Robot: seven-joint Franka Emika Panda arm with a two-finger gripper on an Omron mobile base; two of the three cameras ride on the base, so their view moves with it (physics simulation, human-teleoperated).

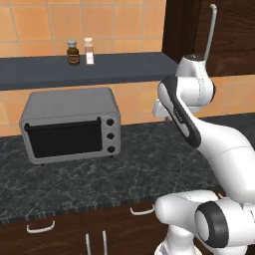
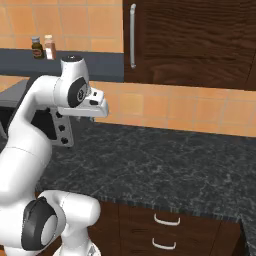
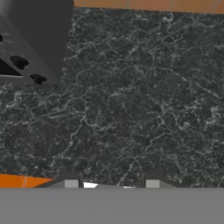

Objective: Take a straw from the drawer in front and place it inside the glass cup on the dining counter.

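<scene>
**Three views over one dark tabletop**

The left base view looks forward and down from behind the arm (image 1: 199, 129), facing the toaster oven (image 1: 69, 127) and the tiled wall. The right base view looks in from the other side, sharing the dark speckled tabletop (image 2: 170, 165) and oven. The hand view looks steeply down, close above that tabletop, catching the oven's corner.

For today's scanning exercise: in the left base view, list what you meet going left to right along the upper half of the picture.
Toaster oven → brown jar → pale bottle → arm → cabinet handle.
</scene>
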